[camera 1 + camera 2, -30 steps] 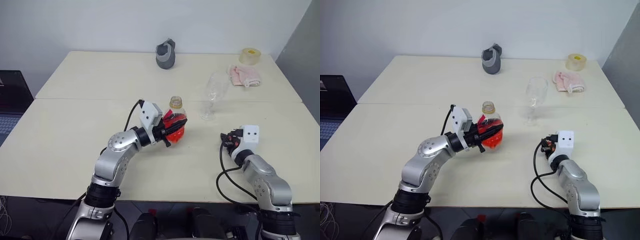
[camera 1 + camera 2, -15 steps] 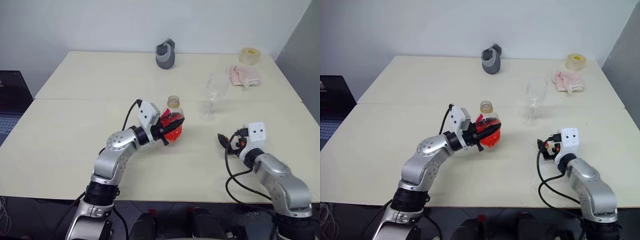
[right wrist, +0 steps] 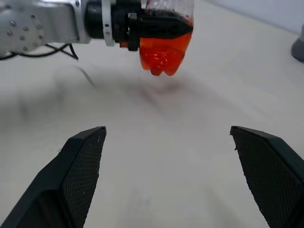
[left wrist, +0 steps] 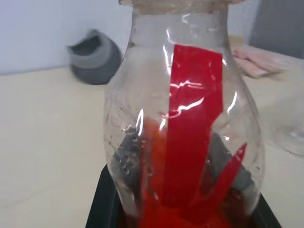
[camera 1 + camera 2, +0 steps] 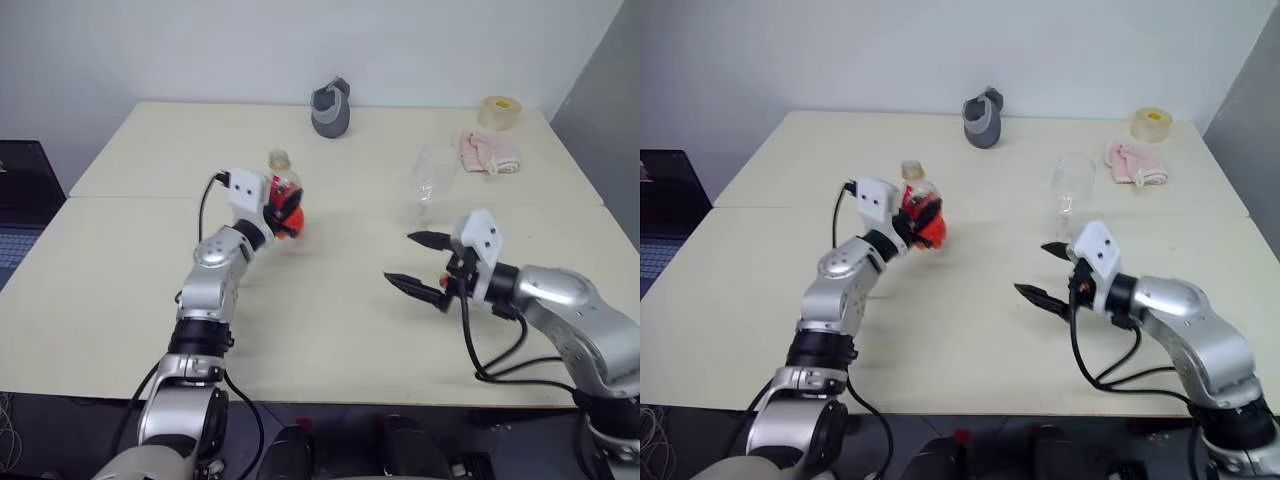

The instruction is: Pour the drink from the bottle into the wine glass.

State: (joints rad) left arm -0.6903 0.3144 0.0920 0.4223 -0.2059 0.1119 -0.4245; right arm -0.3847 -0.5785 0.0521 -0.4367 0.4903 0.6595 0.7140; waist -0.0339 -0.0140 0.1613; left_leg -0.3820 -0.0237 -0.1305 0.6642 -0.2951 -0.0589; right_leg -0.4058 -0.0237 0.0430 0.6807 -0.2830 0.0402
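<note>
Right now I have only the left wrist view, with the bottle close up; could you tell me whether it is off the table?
Observer: Yes. The left gripper holds the bottle upright, with its base clear of the table.
Operator: Thank you. Where is the wine glass standing?
Observer: The wine glass stands upright on the table, well apart from the bottle, on the robot's right.
Operator: And could the right gripper be in my way?
Observer: The right gripper is open and empty, raised above the table on the near side of the glass.
</note>
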